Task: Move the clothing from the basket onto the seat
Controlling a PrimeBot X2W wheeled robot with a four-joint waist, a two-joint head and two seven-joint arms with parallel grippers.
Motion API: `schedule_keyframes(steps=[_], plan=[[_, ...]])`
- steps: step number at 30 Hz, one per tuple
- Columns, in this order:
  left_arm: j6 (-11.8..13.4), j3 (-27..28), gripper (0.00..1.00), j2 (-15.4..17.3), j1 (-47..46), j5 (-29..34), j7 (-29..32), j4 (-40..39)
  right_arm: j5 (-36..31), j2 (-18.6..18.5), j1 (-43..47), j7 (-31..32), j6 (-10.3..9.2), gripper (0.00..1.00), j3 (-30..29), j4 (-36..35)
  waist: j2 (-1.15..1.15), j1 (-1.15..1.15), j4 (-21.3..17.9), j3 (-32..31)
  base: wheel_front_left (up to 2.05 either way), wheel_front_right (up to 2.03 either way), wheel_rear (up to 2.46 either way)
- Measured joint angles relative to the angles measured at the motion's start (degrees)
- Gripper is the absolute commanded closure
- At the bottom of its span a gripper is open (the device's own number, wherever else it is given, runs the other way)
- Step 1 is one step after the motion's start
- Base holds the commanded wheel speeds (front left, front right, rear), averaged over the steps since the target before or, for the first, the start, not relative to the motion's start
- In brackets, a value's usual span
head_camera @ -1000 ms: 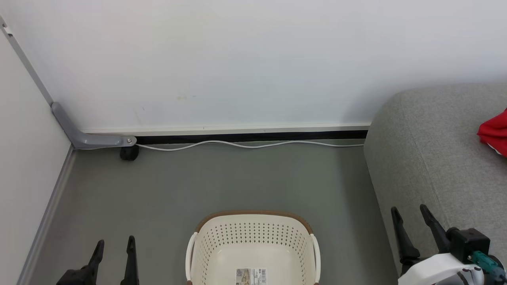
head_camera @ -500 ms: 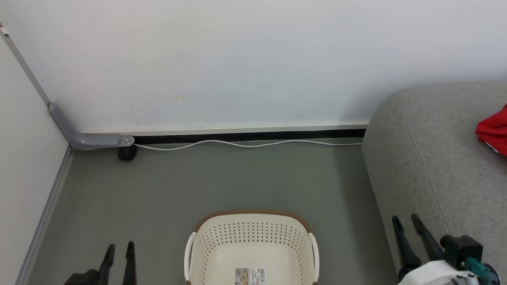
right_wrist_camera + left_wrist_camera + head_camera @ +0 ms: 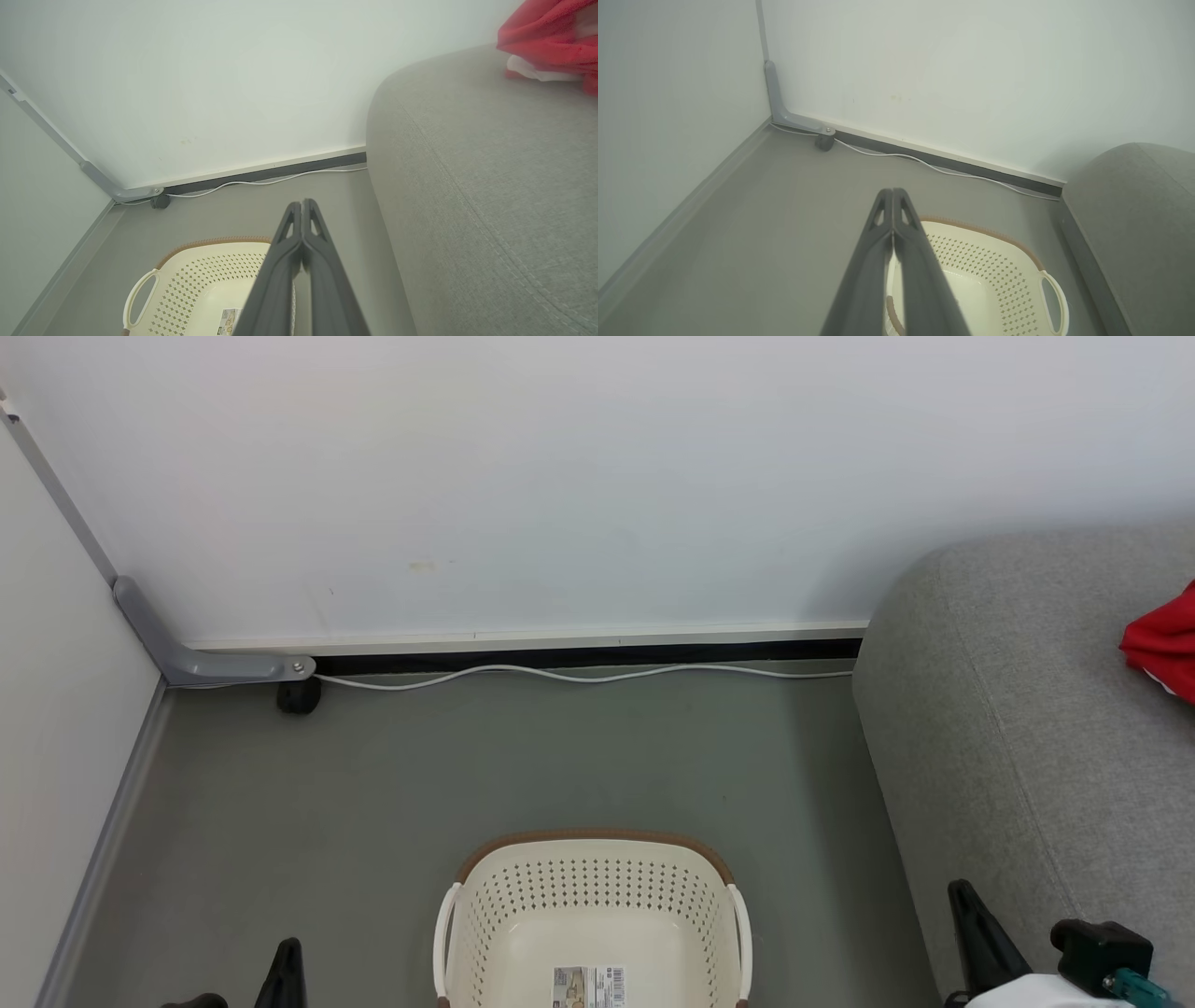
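Left gripper and right gripper sink lower, both now pinched together. Label sticker in the basket is unreadable; clothing lies on the seat, cable along the wall.

Before me the cream perforated basket stands upright on the floor, brown-rimmed, a label sticker on its bare bottom. To my right the grey seat carries the bunched red clothing (white trim peeking out underneath).
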Motion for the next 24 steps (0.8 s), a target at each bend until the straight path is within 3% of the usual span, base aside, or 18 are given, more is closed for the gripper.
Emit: schedule_keyframes(steps=[24], plan=[[-1.0, 0.0, 1.00, 0.1, -1.2, -15.4, 3.9, -1.5, 14.7, 0.7, -0.3, 4.1, -0.01, 1.00, -2.9, -2.2, 0.00, -0.01, -0.1, 0.3, 0.00, 0.00, 0.00]])
